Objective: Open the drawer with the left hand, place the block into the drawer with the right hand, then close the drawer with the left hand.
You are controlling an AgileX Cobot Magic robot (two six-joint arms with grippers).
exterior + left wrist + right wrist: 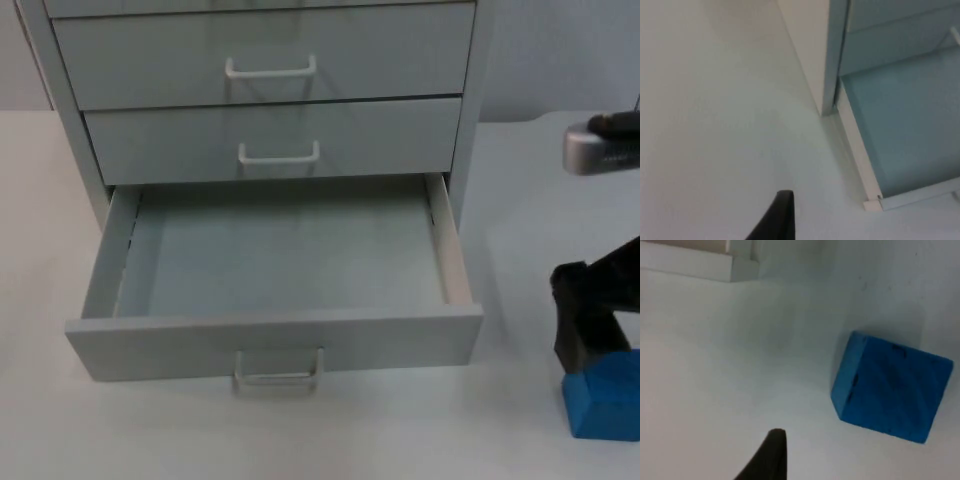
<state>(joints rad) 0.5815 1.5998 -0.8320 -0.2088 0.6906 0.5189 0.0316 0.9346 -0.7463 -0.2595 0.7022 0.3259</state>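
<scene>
Resting on the table, the blue block [603,402] lies just under the right tool [590,330].

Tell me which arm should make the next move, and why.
Right. The grey cabinet's bottom drawer is already pulled open and bare inside, and the right claw hangs directly beside the blue cube-shaped block on the white table. The left claw waits beside the cabinet.

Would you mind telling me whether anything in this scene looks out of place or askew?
Nothing stands out. The bottom drawer is pulled out squarely and empty, the blue block sits intact on the table, and the right gripper is beside it.
</scene>
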